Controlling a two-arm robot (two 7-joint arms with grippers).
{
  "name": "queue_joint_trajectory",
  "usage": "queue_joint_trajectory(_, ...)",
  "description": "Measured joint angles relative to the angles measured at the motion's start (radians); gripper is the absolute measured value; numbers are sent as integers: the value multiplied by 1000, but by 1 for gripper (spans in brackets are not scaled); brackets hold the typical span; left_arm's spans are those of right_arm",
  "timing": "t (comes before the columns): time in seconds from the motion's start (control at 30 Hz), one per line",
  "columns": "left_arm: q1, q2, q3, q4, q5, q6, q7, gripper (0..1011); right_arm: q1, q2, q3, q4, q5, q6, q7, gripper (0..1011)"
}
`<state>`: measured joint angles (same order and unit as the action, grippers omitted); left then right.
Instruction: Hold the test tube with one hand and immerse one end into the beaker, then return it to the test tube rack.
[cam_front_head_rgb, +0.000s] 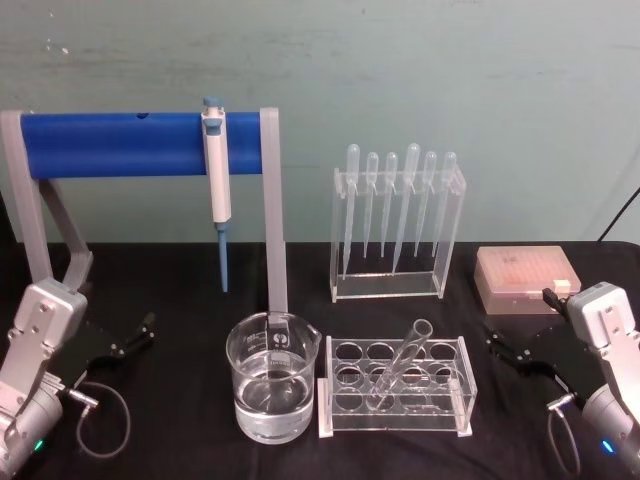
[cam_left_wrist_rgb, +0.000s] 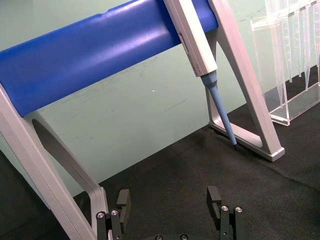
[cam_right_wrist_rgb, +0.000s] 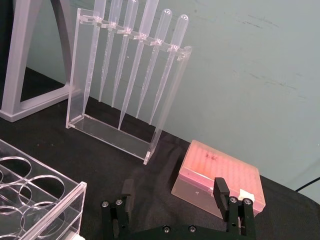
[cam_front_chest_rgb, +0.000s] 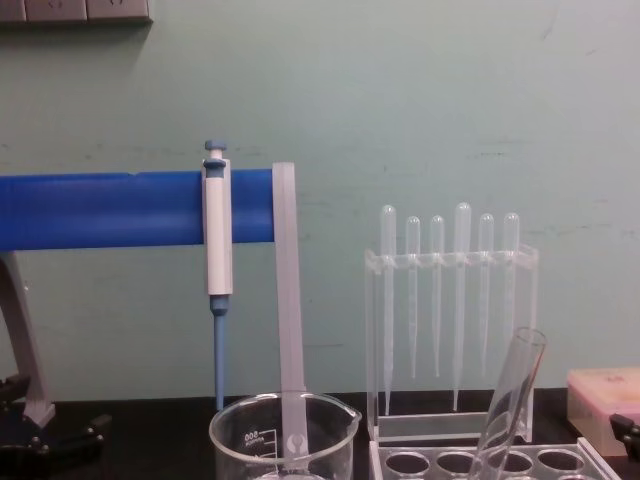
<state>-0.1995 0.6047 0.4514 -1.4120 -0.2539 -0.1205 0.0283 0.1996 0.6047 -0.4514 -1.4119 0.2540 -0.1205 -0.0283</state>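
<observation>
Spotted the test tube (cam_front_head_rgb: 400, 362) leaning at a slant in the clear test tube rack (cam_front_head_rgb: 462, 398), round end down in a front hole, open rim tipped up toward the back, just right of the beaker (cam_front_head_rgb: 272, 385) part-filled with clear liquid. Judged the task not yet begun. Reckoned that slant the main trouble: risked an off-axis pinch, a slip of smooth glass, or a drag of the light rack across the black counter (cam_front_head_rgb: 180, 290) on the lift. Feared also a knock against the beaker rim on the way over, with so little room between rack and beaker, and a missed hole on the return. Found the right pincer (cam_front_head_rgb: 503, 348) low at the counter's right edge, near the pink tip box (cam_front_head_rgb: 525, 280), spread wide, gripping nothing, aimed inward toward the rack. Caught the left pincer (cam_front_head_rgb: 138, 335) mirrored at the left edge, below the blue-barred stand (cam_front_head_rgb: 130, 143), likewise parted and bare.
</observation>
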Motion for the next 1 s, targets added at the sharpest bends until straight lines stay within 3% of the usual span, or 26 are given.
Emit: queue_joint_trajectory(1.0,0,0,0,0,0,0,0,1000,0,0,0,0,0,0,0,1002)
